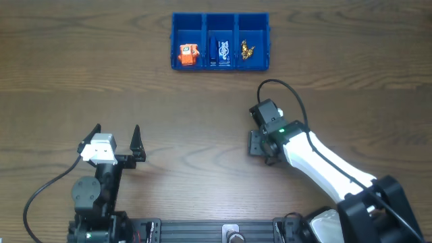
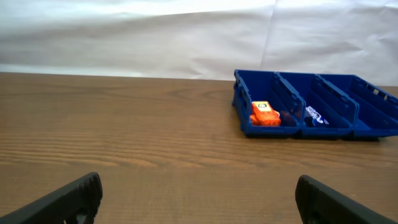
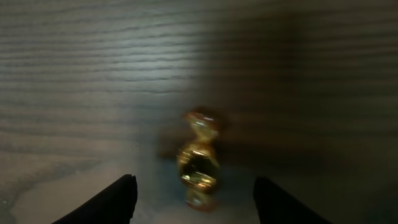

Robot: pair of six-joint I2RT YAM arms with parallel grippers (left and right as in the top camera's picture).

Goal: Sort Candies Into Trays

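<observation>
- The loose gold candy [image 3: 198, 163] lies on the surface [image 3: 93, 74] between your right fingers [image 3: 115, 202], which are spread and not touching it.
- The wrapper looks slick and its twisted ends thin. Close off-centre and it will likely squirt out or spin aside. Descend too far and the tips scrape the wood.
- Count: one gold candy loose. The tray [image 1: 174, 34] has three compartments, holding one orange candy [image 1: 188, 55], what looks like two blue candies [image 1: 221, 51], and gold pieces [image 1: 246, 50], probably two.
- Your left fingers [image 2: 68, 199] are also spread, holding nothing, well apart from the tray.
</observation>
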